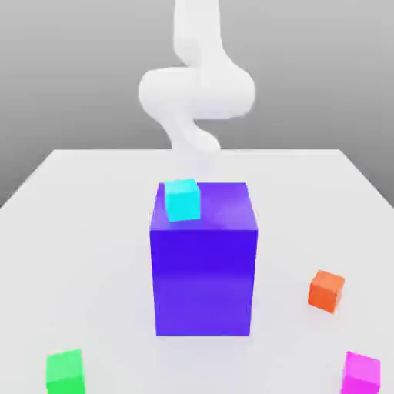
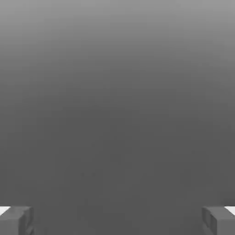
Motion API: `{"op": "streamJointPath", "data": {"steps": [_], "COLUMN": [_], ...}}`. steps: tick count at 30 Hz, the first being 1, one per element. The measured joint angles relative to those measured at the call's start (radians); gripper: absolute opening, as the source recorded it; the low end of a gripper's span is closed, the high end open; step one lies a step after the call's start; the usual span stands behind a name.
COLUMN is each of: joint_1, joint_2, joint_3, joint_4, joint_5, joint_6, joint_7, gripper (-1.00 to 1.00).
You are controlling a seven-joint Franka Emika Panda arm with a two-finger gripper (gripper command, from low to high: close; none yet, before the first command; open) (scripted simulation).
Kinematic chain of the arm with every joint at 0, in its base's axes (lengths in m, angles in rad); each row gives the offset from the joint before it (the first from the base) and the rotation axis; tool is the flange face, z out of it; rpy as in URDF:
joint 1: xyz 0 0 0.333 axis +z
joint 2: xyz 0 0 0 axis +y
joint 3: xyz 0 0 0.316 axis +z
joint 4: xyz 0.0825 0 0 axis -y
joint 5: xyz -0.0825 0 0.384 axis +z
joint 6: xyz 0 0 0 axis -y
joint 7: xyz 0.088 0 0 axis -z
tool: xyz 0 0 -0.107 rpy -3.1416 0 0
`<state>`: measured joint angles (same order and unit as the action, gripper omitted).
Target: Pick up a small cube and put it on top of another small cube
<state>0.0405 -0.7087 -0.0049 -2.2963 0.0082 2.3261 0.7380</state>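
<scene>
Your gripper (image 2: 117, 222) has its fingers spread wide in the hand view, one fingertip (image 2: 16, 220) at each lower corner with nothing between them, looking at plain grey. So nothing is held and the pick is not yet begun, as I judge it.

Clock directions below take the big blue-purple block (image 1: 203, 262) as the dial centre in the exterior view, 6 o'clock toward the camera.

Risks, as I judge them:
- Wrong cube. The cyan cube (image 1: 183, 199) sits on the block's top near its 8 o'clock corner, close under the arm (image 1: 194, 92), and is the easiest grab. The orange cube (image 1: 327, 291) at about 4 o'clock is also not yours.
- Collision. The arm stands at 12 o'clock behind the block; both task cubes lie on the near side, so a low reach could clip the block or knock the cyan cube off.
- Carry across. The two task cubes are well apart, on opposite sides of the block's near face; sweep low and you may hit the block.
- Bad placement. The cubes match in size, so a slightly off release could tip the top one off.

The small cube (image 1: 362, 373): plain magenta, flat-faced, resting on the white table (image 1: 92, 231) at about 5 o'clock, near the frame's corner. Another small cube (image 1: 65, 372): bright green, same size, at about 7 o'clock, nothing on top.
</scene>
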Motion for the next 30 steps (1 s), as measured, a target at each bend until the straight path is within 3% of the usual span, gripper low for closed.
{"op": "streamJointPath", "data": {"steps": [18, 30], "joint_1": [0.237, 0.338], "joint_2": [0.659, 1.093], "joint_3": [0.034, 0.083], "joint_4": [0.028, 0.049], "joint_5": [0.045, -0.066], "joint_6": [0.184, 0.316], "joint_7": [-0.437, -0.617], "gripper": [0.00, 0.00]}}
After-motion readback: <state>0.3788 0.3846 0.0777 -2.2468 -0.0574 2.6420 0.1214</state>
